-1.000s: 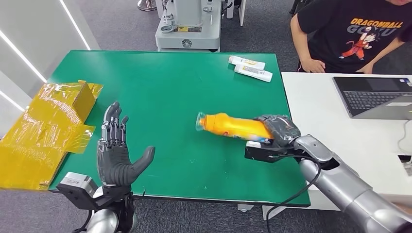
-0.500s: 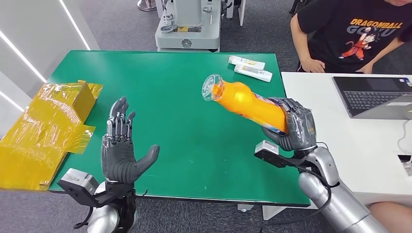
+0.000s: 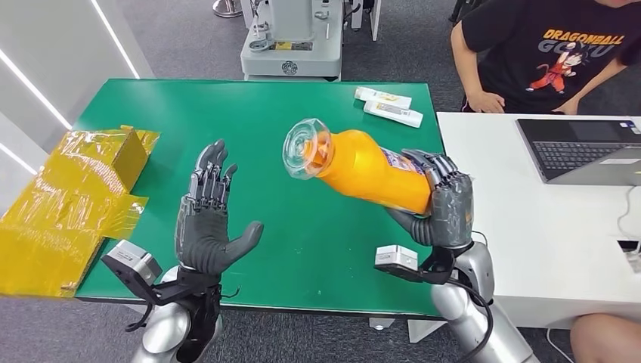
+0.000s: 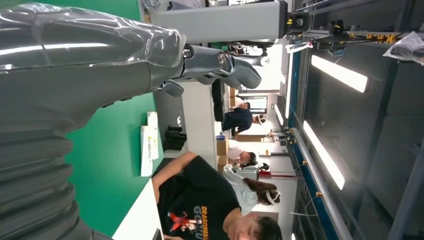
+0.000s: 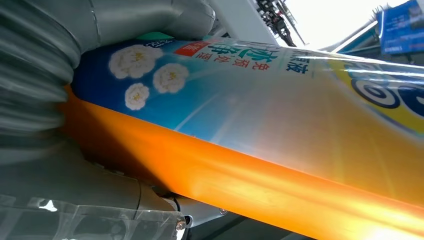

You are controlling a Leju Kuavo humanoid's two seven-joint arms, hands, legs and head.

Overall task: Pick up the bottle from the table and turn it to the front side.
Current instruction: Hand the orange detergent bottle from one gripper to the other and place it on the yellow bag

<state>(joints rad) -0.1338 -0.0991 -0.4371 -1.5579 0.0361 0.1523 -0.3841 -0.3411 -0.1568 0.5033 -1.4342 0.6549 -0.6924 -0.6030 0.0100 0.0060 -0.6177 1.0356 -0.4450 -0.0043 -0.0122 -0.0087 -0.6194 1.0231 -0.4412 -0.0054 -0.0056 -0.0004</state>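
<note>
now, with your left hand [image 3: 208,227] spread and holding nothing near you, keep the right hand [image 3: 442,208] fingers wrapped firm on the orange bottle [image 3: 363,170], lifted clear of the green worktop [image 3: 249,128], and roll the wrist slowly until its label faces forward.

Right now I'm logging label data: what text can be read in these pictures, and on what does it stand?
"DRAGONBALL" and, partly hidden, "GO…U": on the person's black T-shirt.
Chinese characters on the bottle label, held by the right hand: shown turned, not surely readable.
White boxes on the green table: print too small.
Grey machine's round badge: too small.
</note>
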